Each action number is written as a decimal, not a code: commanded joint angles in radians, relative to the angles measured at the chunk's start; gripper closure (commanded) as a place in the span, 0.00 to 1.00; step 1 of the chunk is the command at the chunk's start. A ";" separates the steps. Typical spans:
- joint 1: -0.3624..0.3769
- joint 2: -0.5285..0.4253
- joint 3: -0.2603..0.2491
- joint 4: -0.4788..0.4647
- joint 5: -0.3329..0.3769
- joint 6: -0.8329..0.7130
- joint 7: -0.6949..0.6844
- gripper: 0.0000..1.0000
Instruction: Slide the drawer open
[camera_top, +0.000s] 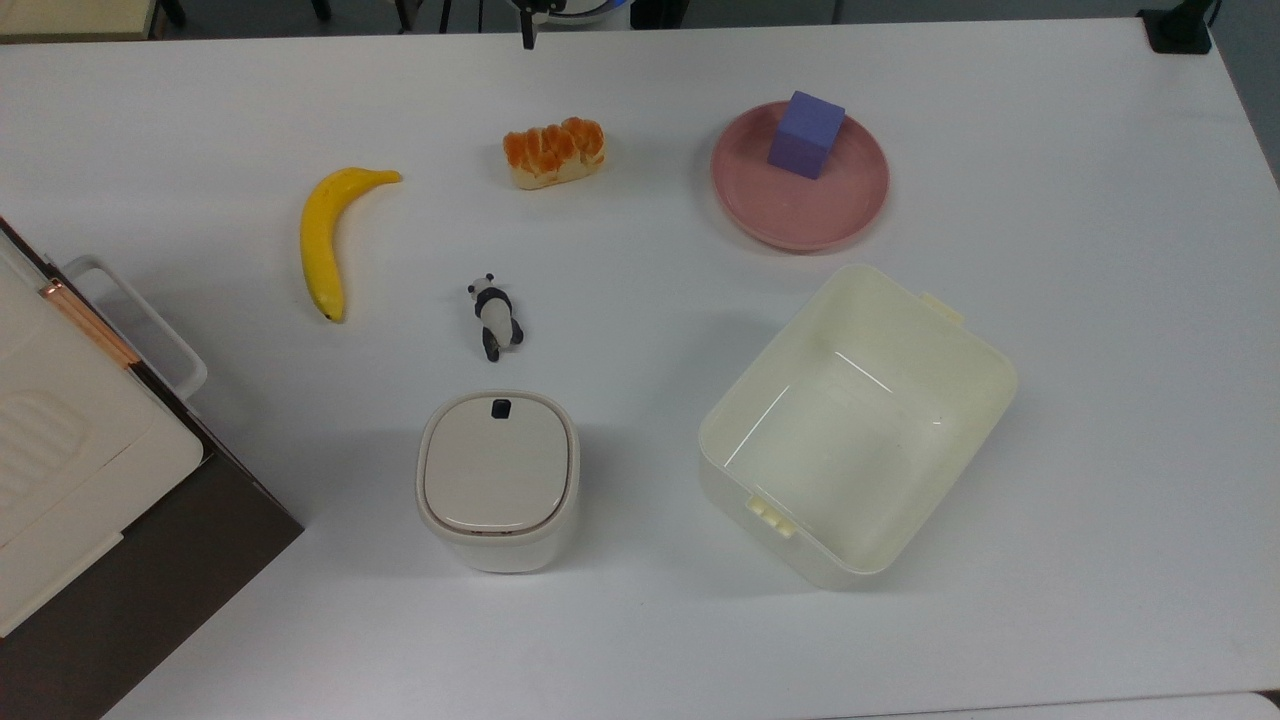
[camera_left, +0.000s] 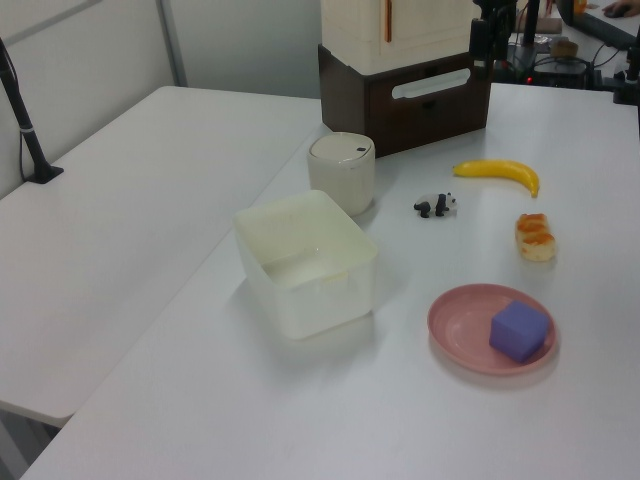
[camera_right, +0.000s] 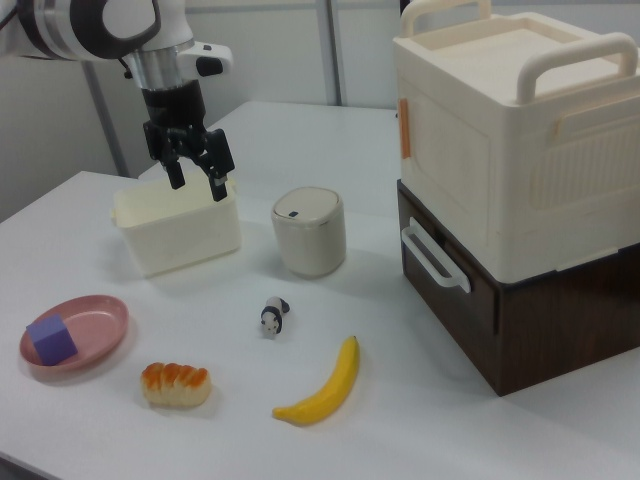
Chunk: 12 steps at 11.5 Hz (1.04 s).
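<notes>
The drawer (camera_right: 447, 303) is the dark brown front of a low cabinet at the right view's right, with a white loop handle (camera_right: 434, 260). It sits flush with the cabinet. The same handle (camera_top: 135, 318) shows at the top view's left edge, and the drawer (camera_left: 425, 105) stands at the far end of the table in the left view. My gripper (camera_right: 198, 186) hangs open and empty above the table at the right view's left, well away from the handle. In the left view the gripper (camera_left: 481, 42) is a dark shape above the cabinet's right corner.
A large cream box (camera_right: 500, 130) rests on top of the cabinet. On the table are a white lidded bin (camera_top: 497, 480), a cream tub (camera_top: 860, 420), a banana (camera_top: 325, 240), a panda figure (camera_top: 495, 318), a bread roll (camera_top: 555, 152) and a pink plate (camera_top: 760, 215) holding a purple cube (camera_top: 806, 134).
</notes>
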 joint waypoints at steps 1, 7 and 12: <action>-0.001 0.001 -0.009 0.015 0.025 -0.030 -0.151 0.00; -0.013 0.026 -0.010 0.012 0.018 -0.029 -0.610 0.00; -0.059 0.073 -0.012 0.008 0.002 0.118 -0.945 0.00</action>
